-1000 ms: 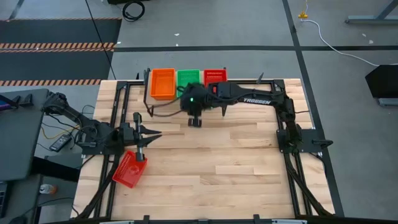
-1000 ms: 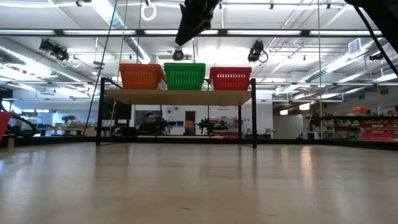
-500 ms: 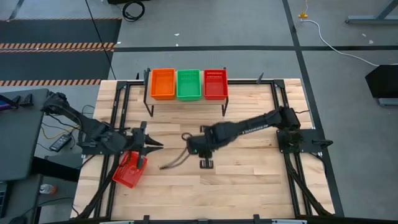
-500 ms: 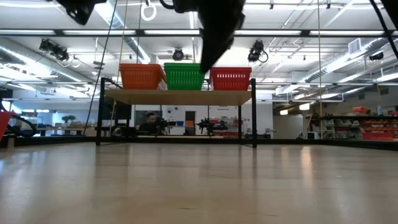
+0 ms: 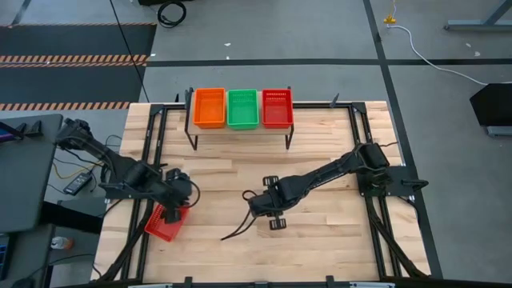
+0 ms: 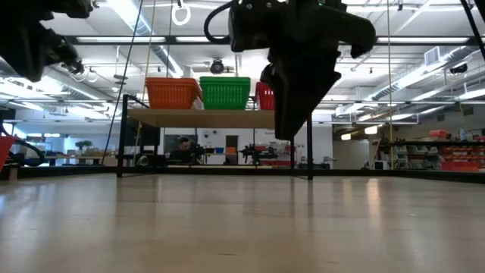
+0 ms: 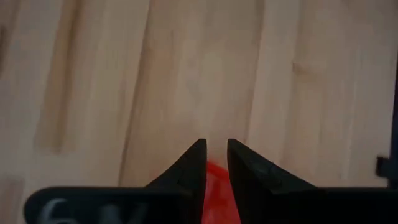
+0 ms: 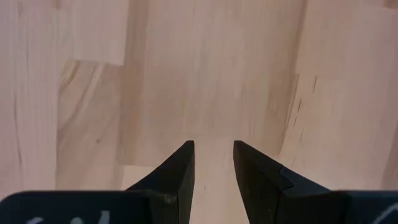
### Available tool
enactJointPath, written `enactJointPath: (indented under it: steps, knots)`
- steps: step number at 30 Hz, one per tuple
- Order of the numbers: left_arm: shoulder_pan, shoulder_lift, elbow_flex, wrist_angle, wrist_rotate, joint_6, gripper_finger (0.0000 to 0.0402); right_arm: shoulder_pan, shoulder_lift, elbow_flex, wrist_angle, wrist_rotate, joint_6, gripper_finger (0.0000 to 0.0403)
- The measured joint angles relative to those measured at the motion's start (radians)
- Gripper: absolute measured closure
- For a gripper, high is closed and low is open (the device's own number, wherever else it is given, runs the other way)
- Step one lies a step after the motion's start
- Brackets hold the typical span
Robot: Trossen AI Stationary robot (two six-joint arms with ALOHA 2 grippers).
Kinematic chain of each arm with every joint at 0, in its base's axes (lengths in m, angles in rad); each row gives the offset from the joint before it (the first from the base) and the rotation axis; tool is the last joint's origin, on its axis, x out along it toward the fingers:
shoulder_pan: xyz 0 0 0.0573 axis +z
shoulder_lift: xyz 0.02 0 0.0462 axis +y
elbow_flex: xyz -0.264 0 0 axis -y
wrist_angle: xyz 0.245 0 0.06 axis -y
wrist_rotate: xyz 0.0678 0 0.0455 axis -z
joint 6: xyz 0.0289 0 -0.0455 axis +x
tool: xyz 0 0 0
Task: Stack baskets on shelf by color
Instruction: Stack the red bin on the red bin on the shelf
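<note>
Wooden table (image 5: 320,240): no legible writing; left gripper (image 7: 213,163) fingers are empty above red basket (image 5: 164,222).

Left pincer (image 7: 211,160) points down, fingers narrowly parted; right pincer (image 8: 213,158), arm stretched inward, points down, slightly parted.

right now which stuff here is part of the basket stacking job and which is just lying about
Part of the job:
- orange basket, green basket and red basket on the shelf
- loose red basket on the table, under the left hand
- right hand, empty over bare wood

Lying about:
- black cable by the right hand
- person behind the shelf
</note>
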Motion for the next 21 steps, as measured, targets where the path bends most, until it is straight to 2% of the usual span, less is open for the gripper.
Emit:
enactJointPath:
  steps: [5,8,10,21]
  knots:
    - [0.001,0.08,0.058,-0.186,0.154,-0.146,0.034,0.001,0.0,-0.005,-0.021,0.0,-0.018,0.0286]
    - [-0.013,0.149,0.056,-0.236,0.295,-0.194,0.0346,0.006,0.0,-0.005,-0.026,-0.001,-0.044,0.0286]
    - [-0.027,0.2,0.056,-0.238,0.352,-0.193,0.0349,0.007,0.0,-0.005,-0.02,-0.001,-0.055,0.0286]
    - [-0.044,0.457,0.056,-0.114,0.384,-0.062,0.0351,0.031,0.0,-0.005,-0.036,-0.013,-0.053,0.0286]
